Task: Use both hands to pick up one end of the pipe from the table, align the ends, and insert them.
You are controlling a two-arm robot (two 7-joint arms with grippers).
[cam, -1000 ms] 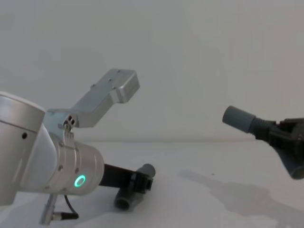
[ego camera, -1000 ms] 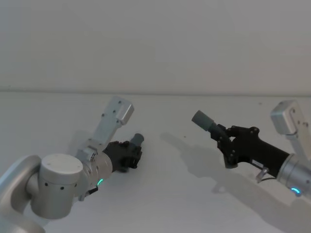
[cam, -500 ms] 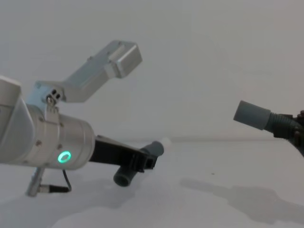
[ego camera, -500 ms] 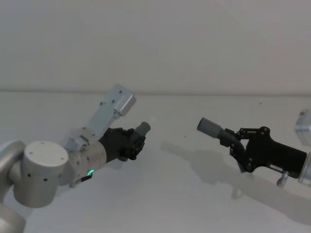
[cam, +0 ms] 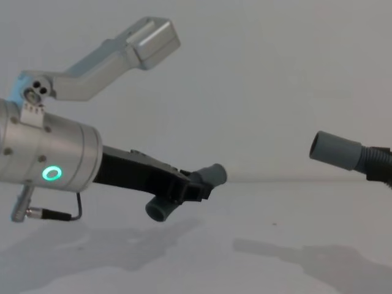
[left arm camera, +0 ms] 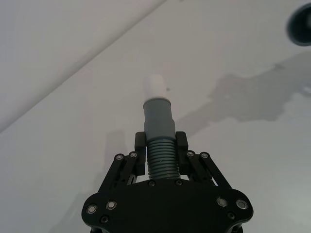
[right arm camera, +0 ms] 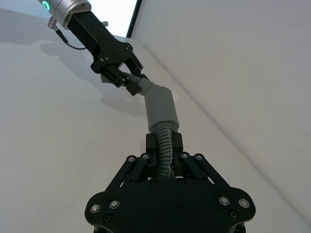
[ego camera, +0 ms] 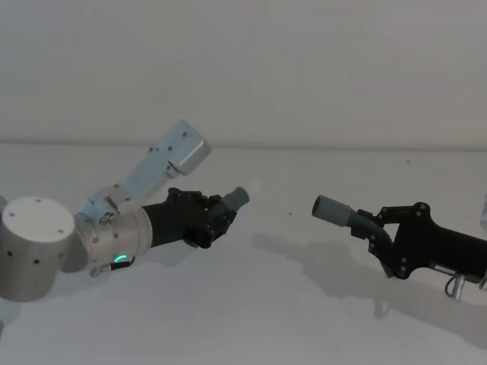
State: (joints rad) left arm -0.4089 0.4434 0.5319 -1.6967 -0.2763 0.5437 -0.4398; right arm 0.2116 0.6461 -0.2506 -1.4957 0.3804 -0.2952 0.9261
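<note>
Both pipe pieces hang above the white table. My left gripper is shut on the ribbed middle of one grey bent piece, whose cuff carries a narrow white tip pointing toward the right arm. In the chest view this piece slants upward, its lower end below the left gripper. My right gripper is shut on the ribs of the other piece. Its wide hollow cuff faces left, a gap apart from the white tip and slightly lower in the head view.
A plain pale wall rises behind the table's far edge. Shadows of both arms lie on the table surface. The left arm's silver wrist camera bracket sticks up above its forearm.
The left gripper has lifted its pipe piece off the table and swung its white tip toward the right. The right gripper has drawn back to the right, levelling its cuff.
</note>
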